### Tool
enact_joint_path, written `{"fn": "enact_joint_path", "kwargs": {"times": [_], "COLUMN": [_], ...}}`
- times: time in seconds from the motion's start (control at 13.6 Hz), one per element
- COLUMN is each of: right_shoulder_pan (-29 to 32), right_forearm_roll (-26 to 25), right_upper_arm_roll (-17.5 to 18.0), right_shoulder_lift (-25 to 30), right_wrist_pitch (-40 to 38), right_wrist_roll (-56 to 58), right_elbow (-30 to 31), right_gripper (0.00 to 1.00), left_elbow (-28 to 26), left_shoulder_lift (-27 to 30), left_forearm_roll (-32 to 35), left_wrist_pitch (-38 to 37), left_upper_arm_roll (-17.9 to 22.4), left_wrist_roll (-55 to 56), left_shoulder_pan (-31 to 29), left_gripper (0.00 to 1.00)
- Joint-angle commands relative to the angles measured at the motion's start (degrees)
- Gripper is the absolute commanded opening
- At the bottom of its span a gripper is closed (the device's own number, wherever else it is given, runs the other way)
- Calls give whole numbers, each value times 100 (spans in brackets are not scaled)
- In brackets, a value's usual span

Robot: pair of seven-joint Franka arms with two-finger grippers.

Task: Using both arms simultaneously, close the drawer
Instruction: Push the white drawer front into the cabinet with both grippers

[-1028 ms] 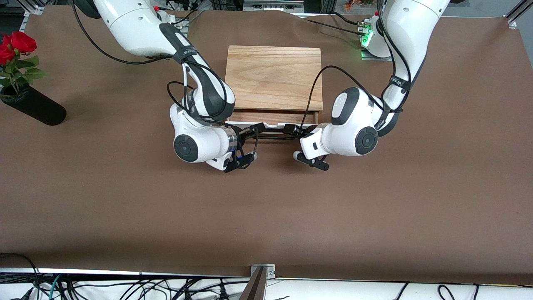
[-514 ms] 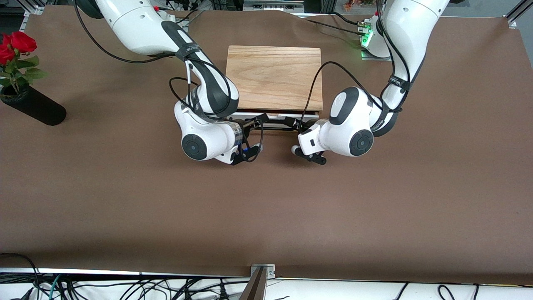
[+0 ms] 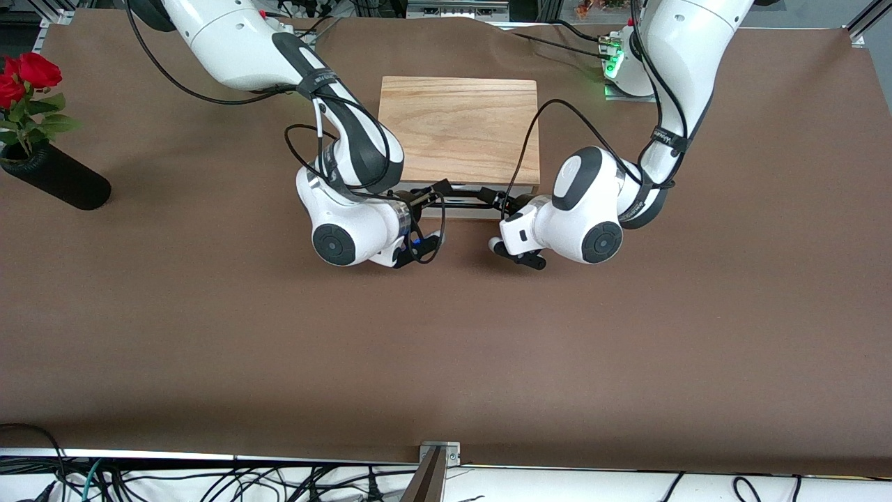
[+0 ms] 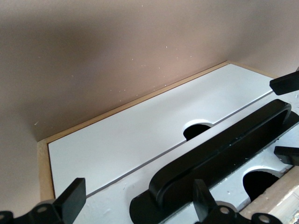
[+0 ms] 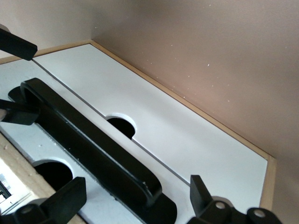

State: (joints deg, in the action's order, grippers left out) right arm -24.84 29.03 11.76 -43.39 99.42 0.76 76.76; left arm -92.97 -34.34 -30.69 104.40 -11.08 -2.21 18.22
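Both grippers sit at the drawer front: left gripper [image 3: 496, 202] and right gripper [image 3: 439, 192] each have fingers spread wide astride the black bar handle [image 3: 465, 203], one at each end, not pinching it. The drawer [image 4: 140, 140] looks pushed in, its white front flush in the oak box [image 3: 460, 129] mid-table.

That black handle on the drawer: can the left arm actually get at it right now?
Probably yes. The left gripper is already at the handle, its open fingers straddling the bar, nothing between. The right gripper works the other end.
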Motion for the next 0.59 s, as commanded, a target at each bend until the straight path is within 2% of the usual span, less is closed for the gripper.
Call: {"fn": "enact_joint_path", "kwargs": {"times": [0.0, 0.29, 0.51], "right_shoulder_pan": [-3, 41, 85], "right_forearm_roll": [129, 129, 120], "right_upper_arm_roll": [107, 99, 81], "right_shoulder_lift": [-38, -65, -65], "right_wrist_pitch": [-257, 6, 419], "right_wrist_roll": [74, 65, 74], "right_elbow": [-65, -100, -319], "right_gripper": [100, 100, 100], "left_elbow": [-116, 103, 332], "left_shoulder_lift": [85, 172, 418], "left_forearm_roll": [-16, 2, 413], "left_wrist_pitch": [-52, -139, -306], "left_upper_arm_roll": [62, 132, 124], "left_wrist_roll": [-87, -69, -69], "left_shoulder_pan": [-38, -73, -318], "left_gripper": [100, 100, 100]}}
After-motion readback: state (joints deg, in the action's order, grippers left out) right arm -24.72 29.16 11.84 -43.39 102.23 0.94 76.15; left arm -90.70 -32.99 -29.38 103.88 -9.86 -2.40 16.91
